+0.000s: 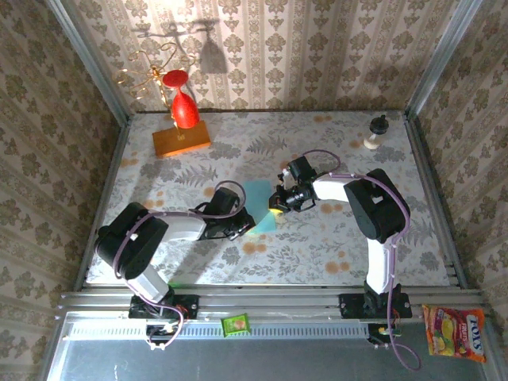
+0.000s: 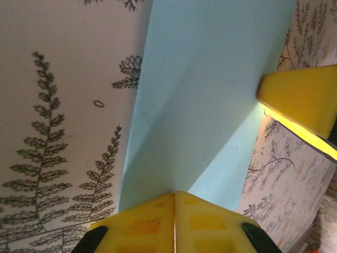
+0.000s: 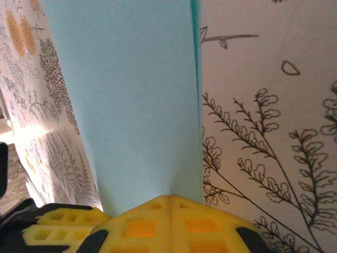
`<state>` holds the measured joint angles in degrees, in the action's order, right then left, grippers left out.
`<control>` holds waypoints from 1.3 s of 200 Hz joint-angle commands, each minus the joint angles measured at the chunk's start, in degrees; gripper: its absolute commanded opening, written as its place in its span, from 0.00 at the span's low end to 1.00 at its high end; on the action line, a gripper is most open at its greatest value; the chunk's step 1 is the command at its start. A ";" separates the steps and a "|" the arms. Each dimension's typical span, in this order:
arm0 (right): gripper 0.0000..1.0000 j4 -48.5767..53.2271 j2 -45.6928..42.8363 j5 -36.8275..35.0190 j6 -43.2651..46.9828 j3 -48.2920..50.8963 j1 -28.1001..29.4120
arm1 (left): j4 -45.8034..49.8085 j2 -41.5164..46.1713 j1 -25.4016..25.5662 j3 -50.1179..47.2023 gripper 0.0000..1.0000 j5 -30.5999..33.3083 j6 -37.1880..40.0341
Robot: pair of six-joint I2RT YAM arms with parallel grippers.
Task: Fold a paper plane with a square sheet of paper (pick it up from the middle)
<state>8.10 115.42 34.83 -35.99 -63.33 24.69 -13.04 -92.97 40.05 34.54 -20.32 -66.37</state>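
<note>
Floral-print worktop (image 1: pixel 333 238): thin light-blue paper sheet (image 1: pixel 258 202), already creased, pressed down by left fingers (image 2: pixel 152 227) and right fingers (image 3: pixel 147 226), both clamped shut; best folded slowly, edges kept aligned.

I count one sheet of paper (image 1: pixel 258 205), two grippers, the left gripper (image 1: pixel 251 229) and the right gripper (image 1: pixel 275 209), one orange block (image 1: pixel 181 140), one red glass (image 1: pixel 184 109), one small black-capped piece (image 1: pixel 376 132), one green packet (image 1: pixel 236 324) and one candy bag (image 1: pixel 455 332).
</note>
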 commanded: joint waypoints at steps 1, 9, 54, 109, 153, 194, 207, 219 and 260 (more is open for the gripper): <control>0.06 13.08 9.19 -19.08 0.38 4.97 -1.44 | 2.28 2.15 -1.30 -3.68 0.08 0.93 -1.40; 0.06 13.05 9.21 -18.96 0.39 4.89 -1.47 | 3.51 3.39 -1.99 -4.51 0.08 1.39 -1.01; 0.06 12.98 8.90 -18.92 0.32 4.78 -1.46 | 11.68 11.13 -5.58 -5.65 0.08 5.84 2.03; 0.06 12.69 8.69 -18.65 -0.25 4.61 -1.48 | 3.22 10.22 -1.61 -0.31 0.08 2.36 2.30; 0.06 12.95 8.78 -18.48 -0.06 4.34 -1.44 | 1.43 0.76 2.11 1.14 0.08 1.53 -0.71; 0.06 13.35 8.58 -18.86 0.34 4.27 -1.41 | 2.67 5.18 0.89 -5.56 0.08 4.32 -2.05; 0.06 13.37 8.43 -18.91 0.33 4.27 -1.48 | 4.19 7.32 0.13 -7.34 0.08 5.14 -2.01; 0.06 13.32 8.32 -18.66 0.23 4.27 -1.44 | 4.42 9.15 -0.80 -8.55 0.08 5.28 -1.84; 0.08 14.71 4.10 -15.87 0.45 3.63 -1.03 | 8.81 13.53 -2.84 -5.17 0.13 5.71 1.12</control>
<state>8.58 115.02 35.03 -36.14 -63.66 24.69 -8.84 -81.87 38.20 26.68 -16.19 -67.29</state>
